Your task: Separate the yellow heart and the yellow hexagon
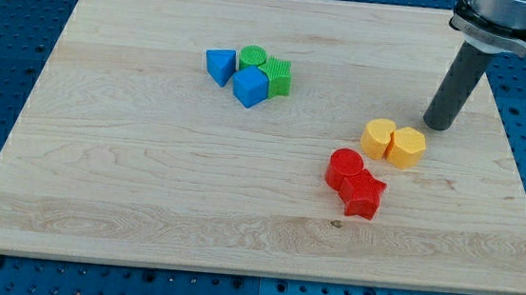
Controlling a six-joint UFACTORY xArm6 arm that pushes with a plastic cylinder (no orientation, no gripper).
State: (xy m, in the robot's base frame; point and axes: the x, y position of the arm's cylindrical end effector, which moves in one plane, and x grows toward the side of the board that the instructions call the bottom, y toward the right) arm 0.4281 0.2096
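The yellow heart and the yellow hexagon sit side by side and touching, right of the board's middle, the heart on the view's left. My tip rests on the board just above and to the right of the hexagon, a small gap away from it. The dark rod rises from it toward the view's top right corner.
A red cylinder and a red star touch each other just below the yellow pair. Upper middle holds a cluster: blue triangle, blue cube-like block, green cylinder, green block. The wooden board lies on a blue pegboard.
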